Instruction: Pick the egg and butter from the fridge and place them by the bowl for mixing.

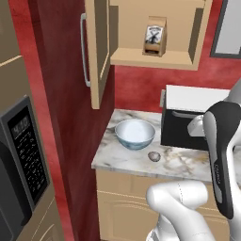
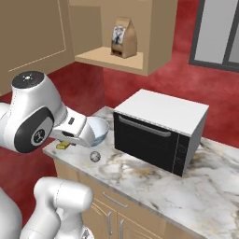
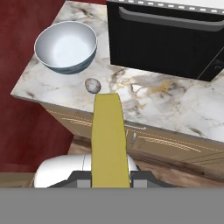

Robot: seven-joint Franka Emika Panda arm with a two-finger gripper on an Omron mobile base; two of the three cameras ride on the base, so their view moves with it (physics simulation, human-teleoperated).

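So the jaws are clamped on the butter, that yellow stick poking straight out toward the tabletop's front edge. The egg sits on the marble near that front edge, just beside the bowl, which is by the left end. A black-fronted toaster oven stands further right, against the red wall.

Yellow butter, marbled counter
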